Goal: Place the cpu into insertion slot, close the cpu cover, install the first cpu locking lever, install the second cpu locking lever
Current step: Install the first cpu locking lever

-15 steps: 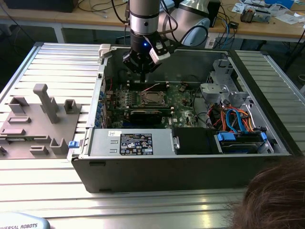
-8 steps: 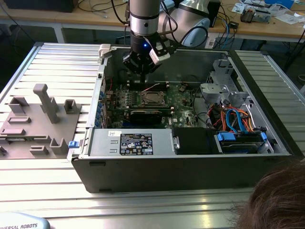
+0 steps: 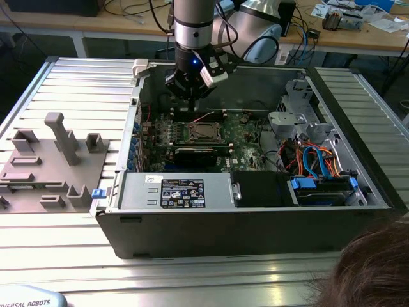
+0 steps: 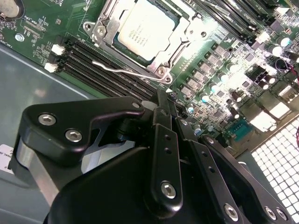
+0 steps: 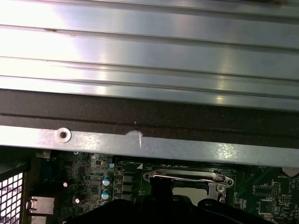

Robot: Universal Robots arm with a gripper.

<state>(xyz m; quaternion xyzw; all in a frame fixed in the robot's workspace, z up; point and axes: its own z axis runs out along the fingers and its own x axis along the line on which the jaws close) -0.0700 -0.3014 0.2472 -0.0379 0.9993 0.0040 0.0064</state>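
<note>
**CPU seated, cover down, a lever still loose**

You have the gripper (image 4: 164,100) hovering above the board, just beside the socket, fingers pressed together and holding nothing. The cpu (image 4: 145,29) lies in the insertion slot (image 3: 203,132), with the cpu cover (image 4: 161,58) down around it. One wire locking lever (image 4: 122,69) stands loose beside the memory slots (image 4: 96,63).

Your risk, as I judge it: the lever springs or slips off the fingertips, which then scrape the capacitors (image 4: 209,86). The case wall (image 5: 149,144) behind the socket limits your room; the socket's other sides look more open.
</note>
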